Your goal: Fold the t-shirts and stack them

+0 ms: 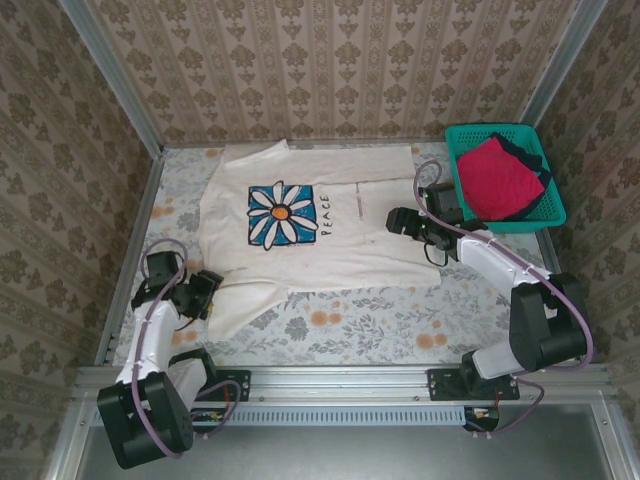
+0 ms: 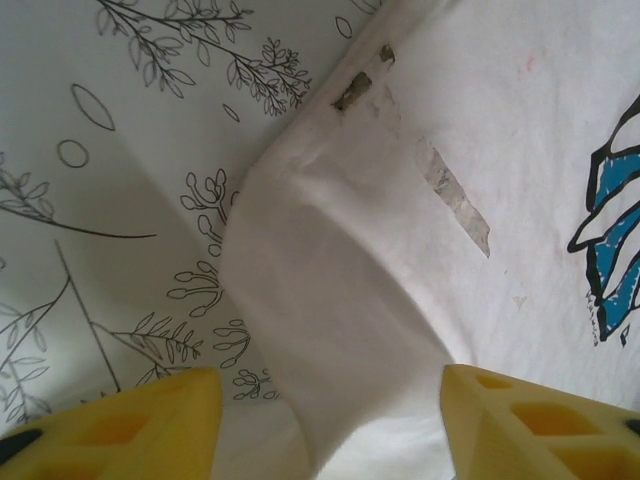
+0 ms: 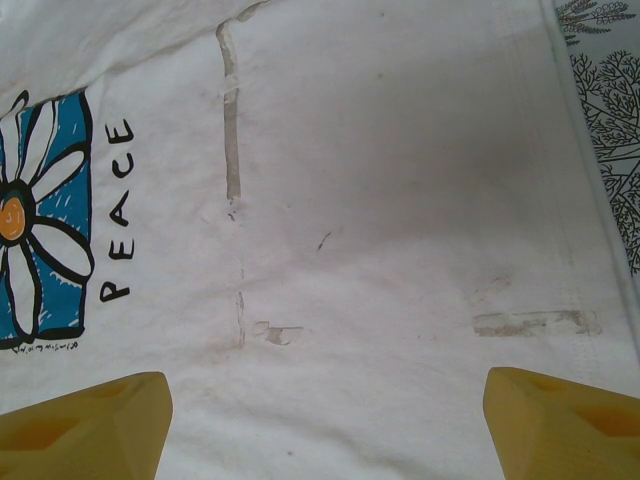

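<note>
Top external view: at the left, the left gripper (image 1: 203, 290) is seen low over the table (image 1: 360, 325), its jaws apart astride one sleeve (image 2: 330, 300) of the white shirt (image 1: 370, 215), with nothing clamped. The sleeve is humped into a soft, rounded ridge between the yellow fingers (image 2: 150, 420); it lies against the right finger and clear of the left one. A risk is judged here: if only the top layer of that hump is pinched, the sleeve could slip out on a lift, or the whole shirt could be dragged askew and its flat body rumpled. The shirt is spread flat at mid-table, print up. Thin, matt cream cloth is shown, with a blue square daisy print (image 1: 283, 213), "PEACE" beside it, and grey scuffed strips across the weave. Over its right part the right gripper (image 1: 392, 220) is held with jaws wide apart and empty; cloth could be bunched if it is lowered unevenly. At far right a teal basket (image 1: 555, 215) of stiff mesh is set, a red shirt (image 1: 495, 180) crumpled in it over a dark shirt (image 1: 520, 150)
</note>
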Motion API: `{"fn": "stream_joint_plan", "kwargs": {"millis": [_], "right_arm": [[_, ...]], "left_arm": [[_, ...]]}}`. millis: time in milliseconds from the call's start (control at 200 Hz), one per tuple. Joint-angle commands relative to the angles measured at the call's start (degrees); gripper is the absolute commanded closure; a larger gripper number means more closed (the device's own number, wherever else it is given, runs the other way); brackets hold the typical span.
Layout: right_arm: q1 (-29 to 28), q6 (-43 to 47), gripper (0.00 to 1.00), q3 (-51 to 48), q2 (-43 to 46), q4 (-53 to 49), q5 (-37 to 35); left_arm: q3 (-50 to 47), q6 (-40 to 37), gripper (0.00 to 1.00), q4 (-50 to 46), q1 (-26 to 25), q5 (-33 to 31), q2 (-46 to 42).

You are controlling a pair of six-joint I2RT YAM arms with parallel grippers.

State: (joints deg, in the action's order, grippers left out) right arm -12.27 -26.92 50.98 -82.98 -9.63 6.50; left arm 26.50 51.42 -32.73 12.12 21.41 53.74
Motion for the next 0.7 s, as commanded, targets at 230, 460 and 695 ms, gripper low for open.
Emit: {"fn": "stream_joint_plan", "kwargs": {"millis": [230, 460, 695], "right_arm": [[-0.02, 0.46, 0.17, -0.80, 0.84, -1.84, -0.40], [0.44, -6.94, 0.18, -4.75, 8.45, -7.84, -14.08], [2.55, -14.28, 0.21, -15.49, 18.76, -15.65, -17.49]], "left_arm": [[0.46, -2.49, 0.65, 2.69, 1.24, 2.76, 3.39], [-0.22, -3.08, 1.00, -0.14, 1.54, 1.92, -0.18], [-1.71, -4.13, 1.00, 1.22, 1.59, 1.94, -2.75]]}}
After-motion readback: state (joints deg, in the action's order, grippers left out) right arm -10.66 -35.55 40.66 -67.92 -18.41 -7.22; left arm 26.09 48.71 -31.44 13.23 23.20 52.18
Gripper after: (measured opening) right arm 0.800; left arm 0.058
